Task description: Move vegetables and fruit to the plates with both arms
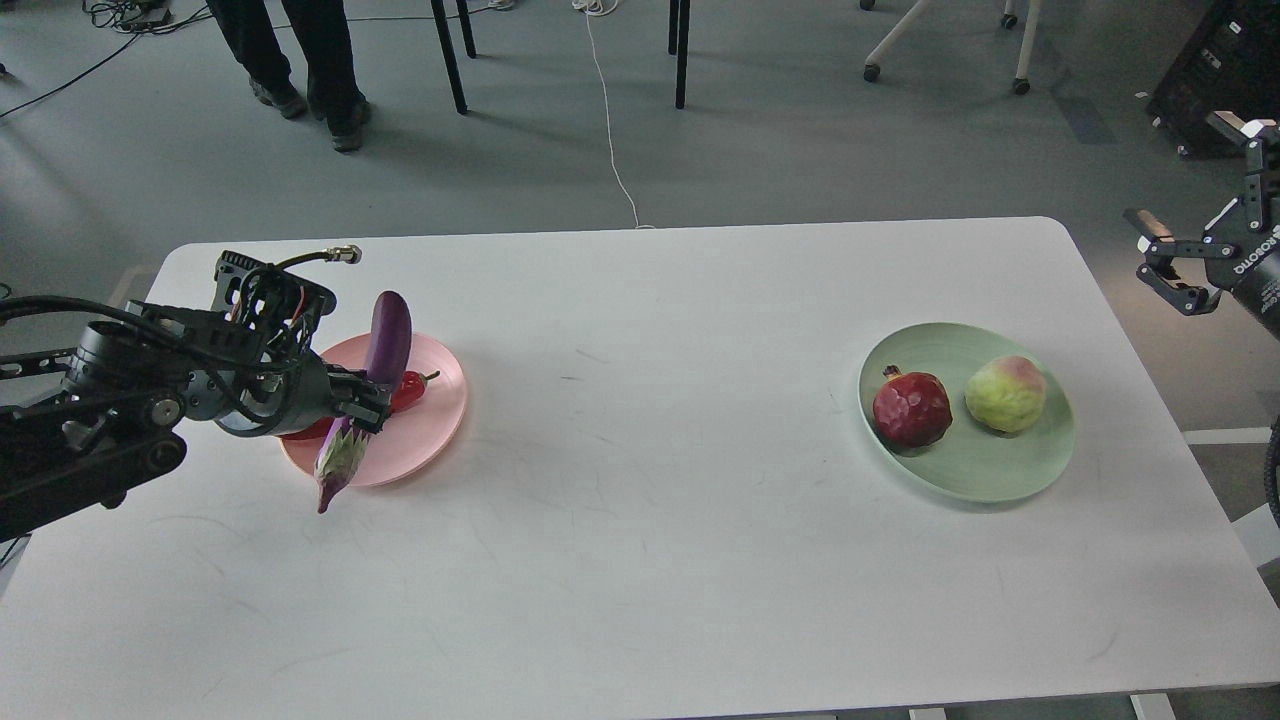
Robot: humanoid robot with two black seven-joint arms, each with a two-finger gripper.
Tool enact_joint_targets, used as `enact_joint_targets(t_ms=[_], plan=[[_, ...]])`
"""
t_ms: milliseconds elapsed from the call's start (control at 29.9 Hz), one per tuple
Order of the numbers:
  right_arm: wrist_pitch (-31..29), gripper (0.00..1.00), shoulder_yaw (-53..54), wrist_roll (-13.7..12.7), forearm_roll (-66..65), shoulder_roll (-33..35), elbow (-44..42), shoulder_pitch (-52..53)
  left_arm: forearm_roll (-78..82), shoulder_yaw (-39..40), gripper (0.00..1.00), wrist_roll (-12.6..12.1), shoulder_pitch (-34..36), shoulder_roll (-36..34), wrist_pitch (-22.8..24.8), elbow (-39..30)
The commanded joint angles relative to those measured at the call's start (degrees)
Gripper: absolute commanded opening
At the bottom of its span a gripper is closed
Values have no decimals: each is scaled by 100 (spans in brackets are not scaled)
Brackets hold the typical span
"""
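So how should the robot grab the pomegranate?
From above, fingers closing on the round sides of the pomegranate. The crown points up-left, so avoid it. The yellow-green fruit sits close on the right, so squeeze front to back on the green plate.

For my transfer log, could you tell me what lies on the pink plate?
The red chili pepper lies on the pink plate. The left gripper holds the eggplant above it, covering part of the pepper.
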State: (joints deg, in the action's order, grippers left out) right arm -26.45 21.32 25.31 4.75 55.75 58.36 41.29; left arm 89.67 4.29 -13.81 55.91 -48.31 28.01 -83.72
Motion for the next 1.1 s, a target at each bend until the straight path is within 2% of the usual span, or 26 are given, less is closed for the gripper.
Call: enact_joint_targets(t_ms=[0,67,201,335,502,703,836,937,1071], plan=[[0,98,-5,-8,0,32,-8,2,24,-43,28,-7,-45,32,-1,49],[0,98,-5,-8,0,41,-9,-7,42,-43,31,-7,-98,24,-1,57],[0,98,-5,-8,0,41,-9,-16,42,-43,47,-25,-133,-11,-1,57],[0,98,-5,-8,0,6,-9,-7,25,10,49,-25,-125,-47,-1,57],[0,98,4,-8,0,6,-9,28,-37,124,57,-16,-63,-55,-1,75],[0,98,4,-8,0,15,-17,46,-63,598,67,-16,-63,-47,-1,75],[-9,99,100,9,-18,6,-79,142,-151,1423,82,28,-89,15,-24,75],[0,99,354,27,-18,-20,-237,187,-676,1908,86,54,-125,41,-374,171],[17,99,873,36,-18,-178,-482,178,-2046,2023,92,54,-116,199,-1199,627]])
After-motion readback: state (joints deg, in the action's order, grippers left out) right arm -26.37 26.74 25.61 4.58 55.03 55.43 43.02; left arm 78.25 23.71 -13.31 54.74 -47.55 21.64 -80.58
